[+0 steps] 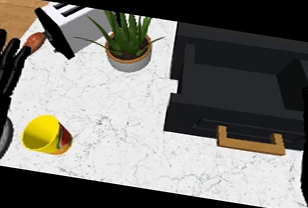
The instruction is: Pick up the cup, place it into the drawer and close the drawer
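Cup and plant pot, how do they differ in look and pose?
The cup is yellow and stands upright; the plant pot is pale grey, upright, holding a leafy plant. The cup sits front left, the plant pot farther back. Both rest on the marble counter.

On the counter (143,140) the cup (47,134) stands upright near the front left, the potted plant (128,46) stands well behind it with the toaster (65,23) to its left, and the drawer (234,88) stands open at the right, its handle (251,140) facing the front.
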